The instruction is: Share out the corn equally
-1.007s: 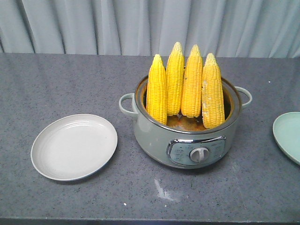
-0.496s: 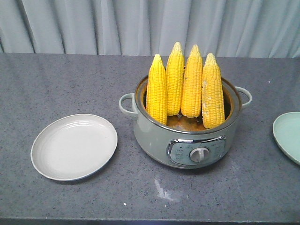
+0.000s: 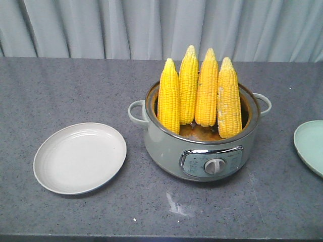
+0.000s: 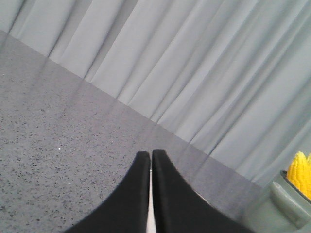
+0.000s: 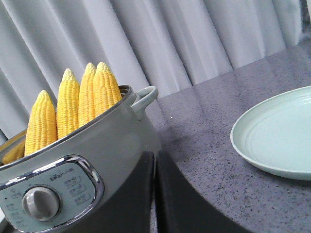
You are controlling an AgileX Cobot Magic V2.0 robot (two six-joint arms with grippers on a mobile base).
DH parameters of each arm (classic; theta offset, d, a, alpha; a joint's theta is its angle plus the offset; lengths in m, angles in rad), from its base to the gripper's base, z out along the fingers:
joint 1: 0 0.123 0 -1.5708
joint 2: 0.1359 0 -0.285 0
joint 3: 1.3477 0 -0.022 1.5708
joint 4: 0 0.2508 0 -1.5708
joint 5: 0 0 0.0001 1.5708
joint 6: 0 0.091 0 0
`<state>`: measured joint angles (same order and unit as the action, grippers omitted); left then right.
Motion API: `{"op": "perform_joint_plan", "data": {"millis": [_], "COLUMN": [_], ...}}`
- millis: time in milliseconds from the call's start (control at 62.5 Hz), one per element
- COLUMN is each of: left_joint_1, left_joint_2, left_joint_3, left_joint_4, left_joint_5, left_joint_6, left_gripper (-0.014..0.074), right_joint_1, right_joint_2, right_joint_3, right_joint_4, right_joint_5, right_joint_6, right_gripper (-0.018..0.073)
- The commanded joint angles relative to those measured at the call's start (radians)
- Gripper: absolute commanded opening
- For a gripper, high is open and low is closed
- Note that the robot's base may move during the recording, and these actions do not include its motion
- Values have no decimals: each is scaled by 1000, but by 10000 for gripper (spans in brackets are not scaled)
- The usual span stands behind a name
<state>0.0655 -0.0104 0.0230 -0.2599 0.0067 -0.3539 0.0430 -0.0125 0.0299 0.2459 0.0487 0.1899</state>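
The left claw point(image 4: 151, 154) has its two dark fingers pressed together with nothing between them, and it hangs above bare tabletop point(image 4: 53, 145) with the pot point(image 4: 279, 206) off to its right. The right claw point(image 5: 154, 156) is likewise closed and empty, low and just beside the pot's front right, with the green plate point(image 5: 277, 131) lying further right. All the corn point(image 3: 199, 96) stands in the pot at the middle of the tabletop: four cobs upright, tips up, side by side and touching or nearly so, leaning on the far rim. A white plate point(image 3: 79, 158) lies to the left of the pot and has nothing on it; no corn shows on the part of the green plate in view, so no share seems to have been made yet. The first pick probably goes best on an outer cob, each claw taking the one on its own side. The fingers need to part wide first, close across the cob's upper half, and lift straight up so the neighbours are not tipped. Two cobs belong on each plate, laid flat so they don't roll.
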Motion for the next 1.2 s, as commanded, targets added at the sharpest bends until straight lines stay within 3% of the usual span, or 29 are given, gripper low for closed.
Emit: {"op": "perform_joint_plan", "data": {"millis": [0,128,336,464,560,704,800,911,1183], "left_joint_1": [2,2,-2,-2,-2,-2,-2,-2,-2], "left_joint_2": [-16,-16,-16,-15,-12,51,135,246,466], "left_joint_3": [11,4,-6,-100,-207,-380,-478,-563,-679], "left_joint_4": [-12,-12,-11,-5,15,13,-52,-229,-710], "left_joint_5": [-80,-104,-147,-84,4,207,338,431,522], "left_joint_6": [-25,-47,-271,-271,-212,-41,70,267,831], "left_gripper": [-7,-7,-7,-7,-7,-7,-7,-7,-7], "right_joint_1": [-3,-3,-1,-1,-1,-1,-1,-1,-1], "right_joint_2": [-1,-1,-1,3,50,186,301,419,501], "right_joint_3": [9,9,-30,-159,-284,-457,-559,-642,-655], "right_joint_4": [1,2,50,41,34,58,96,144,232], "right_joint_5": [-93,-109,-94,46,185,350,401,379,291], "right_joint_6": [0,0,30,-13,-106,-260,-375,-469,-484], "right_gripper": [-2,-2,-2,-2,-2,-2,-2,-2,8]}}
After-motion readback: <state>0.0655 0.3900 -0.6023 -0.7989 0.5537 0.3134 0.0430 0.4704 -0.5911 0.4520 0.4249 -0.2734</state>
